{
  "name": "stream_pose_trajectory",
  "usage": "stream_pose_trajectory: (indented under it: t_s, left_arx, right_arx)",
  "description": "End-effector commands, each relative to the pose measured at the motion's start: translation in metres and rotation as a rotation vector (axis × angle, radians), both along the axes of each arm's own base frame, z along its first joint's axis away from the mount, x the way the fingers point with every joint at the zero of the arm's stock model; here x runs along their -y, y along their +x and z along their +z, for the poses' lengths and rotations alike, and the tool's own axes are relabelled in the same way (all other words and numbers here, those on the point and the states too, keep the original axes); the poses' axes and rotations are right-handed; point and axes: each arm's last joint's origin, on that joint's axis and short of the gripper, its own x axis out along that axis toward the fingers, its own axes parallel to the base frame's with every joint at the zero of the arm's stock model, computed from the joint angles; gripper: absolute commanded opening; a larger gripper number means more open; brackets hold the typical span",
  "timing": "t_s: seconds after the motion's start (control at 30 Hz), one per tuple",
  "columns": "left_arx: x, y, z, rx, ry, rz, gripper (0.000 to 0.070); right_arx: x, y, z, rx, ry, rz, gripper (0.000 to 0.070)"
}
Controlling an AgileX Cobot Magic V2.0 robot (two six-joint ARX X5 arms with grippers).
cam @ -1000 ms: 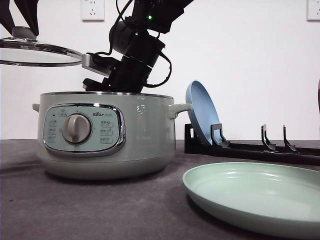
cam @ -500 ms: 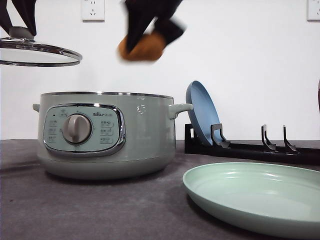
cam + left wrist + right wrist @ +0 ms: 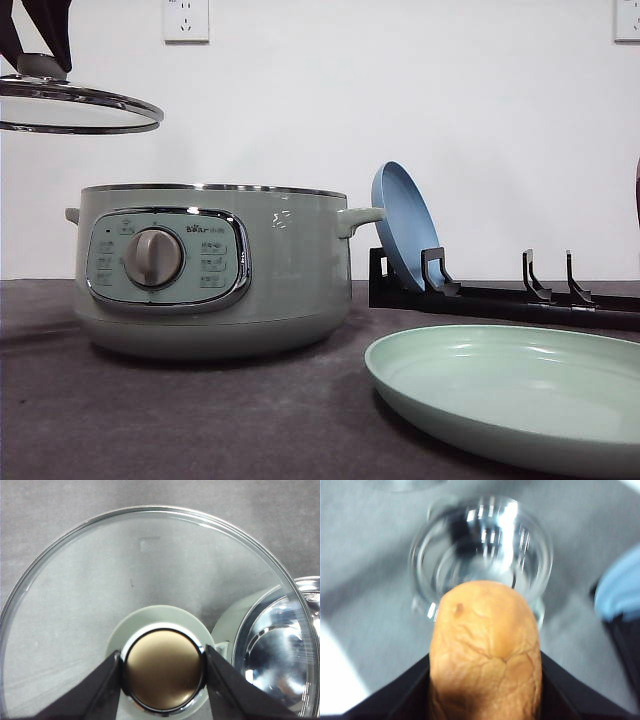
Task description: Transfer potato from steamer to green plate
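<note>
Potato (image 3: 485, 652) lifted out of front view; wrinkled orange-brown skin.

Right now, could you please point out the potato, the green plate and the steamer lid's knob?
potato (image 3: 485, 650): right wrist view, middle of its skin.
green plate (image 3: 520, 385): front view, bare inner surface.
lid knob (image 3: 163, 669): left wrist view, its bronze top.

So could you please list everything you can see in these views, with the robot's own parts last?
steamer: one, sage green, on the table's left, open
glass lid: one, clear with a chrome rim, held up above the steamer's left side
potato: one, orange-brown, in the right tool, above the open steamer
green plate: one, pale mint, flat at front right
blue plate: one, standing in the rack
dish rack: one, black, behind the green plate
wall sockets: two, white
left tool: shut on the lid knob
right tool: shut on the potato
</note>
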Motion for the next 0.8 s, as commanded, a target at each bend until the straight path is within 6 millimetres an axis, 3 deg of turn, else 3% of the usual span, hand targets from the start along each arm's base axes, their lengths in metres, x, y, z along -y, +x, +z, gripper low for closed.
stream_pose_trajectory:
  t_s: [0.0,0.3,0.6,0.77]
  left_arx:
    - [0.000,-0.008,0.019,0.089,-0.006,-0.003,0.0000]
    - [0.000,-0.008,0.019,0.086,-0.006,-0.003,0.0000]
    - [0.001,-0.008,0.019,0.083,-0.010,0.000,0.0000]
    - [0.001,-0.008,0.019,0.083,-0.013,0.002,0.0000]
  right_arx:
    - [0.006,-0.012,-0.015,-0.068,-0.034,0.000,0.0173]
    - [0.026,-0.046,-0.097,-0.114,0.016,-0.080,0.0173]
    - [0.021,-0.037,-0.200,-0.195,0.048,-0.176,0.0173]
    - [0.018,-0.030,-0.246,-0.234,0.044,-0.205,0.0173]
